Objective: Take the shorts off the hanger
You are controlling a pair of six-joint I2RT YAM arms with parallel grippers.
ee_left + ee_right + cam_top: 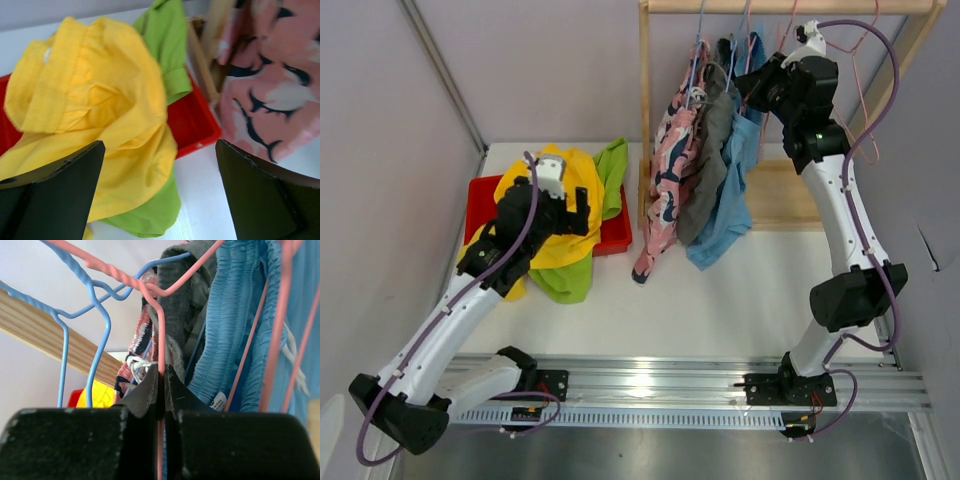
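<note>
Three shorts hang from wire hangers on the wooden rack [790, 6]: pink print [670, 170], dark grey [712, 150] and light blue [732, 205]. My right gripper [752, 85] is up among the hangers. In the right wrist view the gripper [161, 385] is shut on a pink hanger wire [161, 335], with the dark grey shorts [182, 300] and light blue shorts [230, 315] just behind it. Yellow shorts [555, 215] and lime green shorts [610, 175] lie heaped over the red bin [480, 195]. My left gripper [160, 190] hangs open above them, holding nothing.
A blue wire hanger [100, 340] hangs left of the pinched pink one. The rack's wooden base [790, 195] sits at the back right of the white table. The red bin's corner [192, 122] lies close to the pink print shorts [270, 90].
</note>
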